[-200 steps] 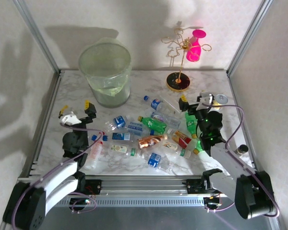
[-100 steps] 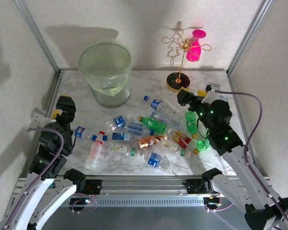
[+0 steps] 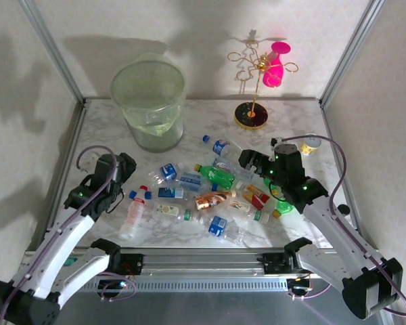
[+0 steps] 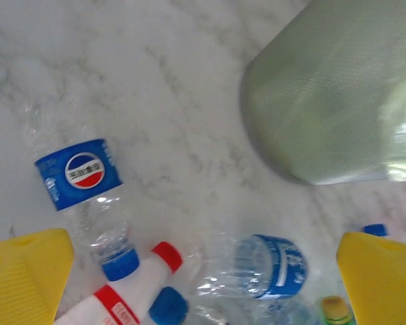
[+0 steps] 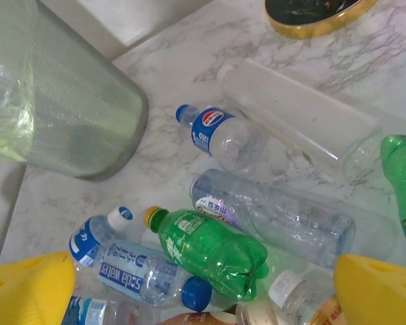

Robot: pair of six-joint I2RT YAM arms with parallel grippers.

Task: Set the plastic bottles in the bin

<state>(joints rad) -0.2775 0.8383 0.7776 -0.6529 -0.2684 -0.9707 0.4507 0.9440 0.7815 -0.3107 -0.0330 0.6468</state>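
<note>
Several plastic bottles lie scattered across the middle of the marble table [image 3: 101,128]. Among them are a green bottle [image 3: 216,176], a copper-brown one [image 3: 213,199] and a white bottle with a red cap [image 3: 134,215]. The pale-green bin [image 3: 149,101] stands upright at the back left. My left gripper [image 3: 122,166] hangs open over the left end of the pile, above a clear blue-labelled bottle [image 4: 264,267] and the red-capped white one [image 4: 122,291], with nothing between its yellow fingers [image 4: 24,271]. My right gripper [image 3: 249,159] is open too, above the green bottle [image 5: 210,250].
A gold wire stand on a black base [image 3: 250,115] holds a pink cup [image 3: 276,64] at the back right. A yellow-and-white can [image 3: 311,142] sits near the right edge. Metal frame posts border the table. The bin's wall [image 4: 338,95] is close ahead of the left gripper.
The left arm swung in from the table's left edge toward the bottles. The right gripper moved left and lower, over the green bottle. No bottle has moved.
</note>
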